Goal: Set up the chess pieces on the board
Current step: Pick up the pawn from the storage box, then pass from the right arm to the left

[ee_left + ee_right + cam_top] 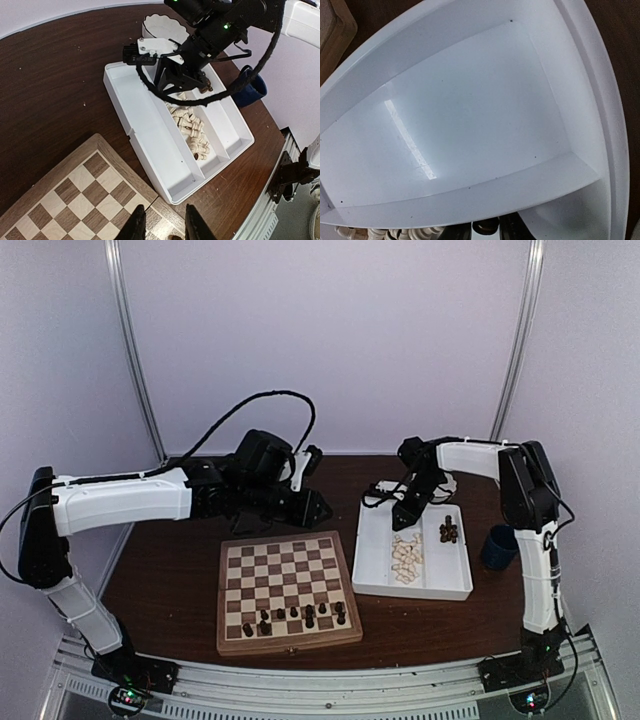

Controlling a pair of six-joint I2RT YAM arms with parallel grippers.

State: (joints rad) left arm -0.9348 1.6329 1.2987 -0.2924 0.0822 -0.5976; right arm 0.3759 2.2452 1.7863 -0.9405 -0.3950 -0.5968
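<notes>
The board [285, 575] lies in the middle of the table, with several dark brown pieces [300, 618] on its two near rows. The white tray [372, 540] to its right holds cream pieces [405, 558] in the middle compartment and dark pieces [449, 530] in the right one. My left gripper [318, 508] hovers by the board's far right corner. In the left wrist view it [164, 212] is open over the board's right edge [125, 165]. My right gripper [405, 520] is low over the tray. In the right wrist view it [486, 227] is closing on a dark piece [486, 225].
A dark blue cup [497, 547] stands right of the tray. A white bowl [162, 27] sits behind the tray's far end. The tray's left compartment [470, 110] fills the right wrist view. A dark piece top [174, 237] shows at the left wrist view's bottom edge.
</notes>
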